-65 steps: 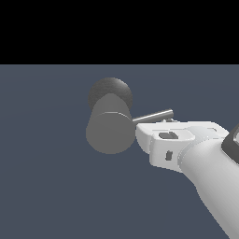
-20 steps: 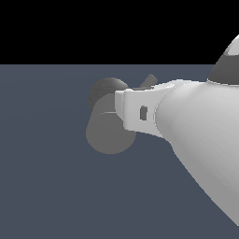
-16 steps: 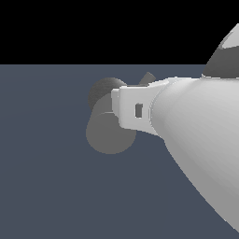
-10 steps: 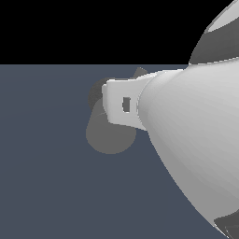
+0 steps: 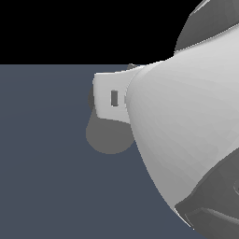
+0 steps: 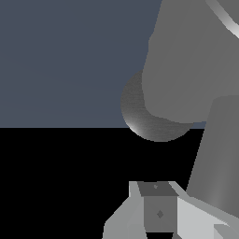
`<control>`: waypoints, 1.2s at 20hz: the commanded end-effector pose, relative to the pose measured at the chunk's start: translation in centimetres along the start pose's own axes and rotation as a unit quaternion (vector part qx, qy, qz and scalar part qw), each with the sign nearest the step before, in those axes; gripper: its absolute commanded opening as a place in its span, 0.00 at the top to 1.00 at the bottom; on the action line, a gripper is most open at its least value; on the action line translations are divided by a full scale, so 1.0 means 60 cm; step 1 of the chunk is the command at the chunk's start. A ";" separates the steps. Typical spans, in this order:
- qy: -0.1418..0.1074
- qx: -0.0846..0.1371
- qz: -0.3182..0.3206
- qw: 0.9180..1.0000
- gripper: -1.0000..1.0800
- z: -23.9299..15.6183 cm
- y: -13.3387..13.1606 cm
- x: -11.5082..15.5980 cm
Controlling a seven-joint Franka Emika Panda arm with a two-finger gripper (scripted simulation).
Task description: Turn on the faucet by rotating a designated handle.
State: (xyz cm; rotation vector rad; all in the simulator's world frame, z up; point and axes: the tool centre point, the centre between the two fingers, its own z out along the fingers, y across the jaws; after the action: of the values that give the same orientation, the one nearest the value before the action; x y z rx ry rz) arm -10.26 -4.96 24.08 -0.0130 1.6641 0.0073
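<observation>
Faucet-side, the white glossy robot gripper [image 5: 100, 98] sits at the stubby matte grey metal cylinder's [image 5: 108, 137] twelve o'clock, overlapping its upper edge; whether its jaws are spread or closed cannot be told. The thin silver-grey handle rod [image 6: 229, 17] just shows above the gripper in the exterior view.

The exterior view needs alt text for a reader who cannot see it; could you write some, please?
The white robot arm fills the exterior view's right, covering most of the grey faucet. Only the faucet's round end shows below the arm's white end piece; the handle's tip just shows above it.
</observation>
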 end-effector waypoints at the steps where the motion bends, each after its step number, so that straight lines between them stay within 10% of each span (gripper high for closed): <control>1: -0.002 -0.003 0.000 1.000 1.00 0.002 0.013 -0.003; 22: -0.046 -0.029 -0.005 0.999 1.00 -0.004 0.157 -0.075; 24: -0.017 0.006 -0.026 0.999 1.00 -0.009 0.080 0.001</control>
State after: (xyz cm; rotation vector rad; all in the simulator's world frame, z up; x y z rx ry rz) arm -10.51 -0.66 24.33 -0.0606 1.6170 -0.0556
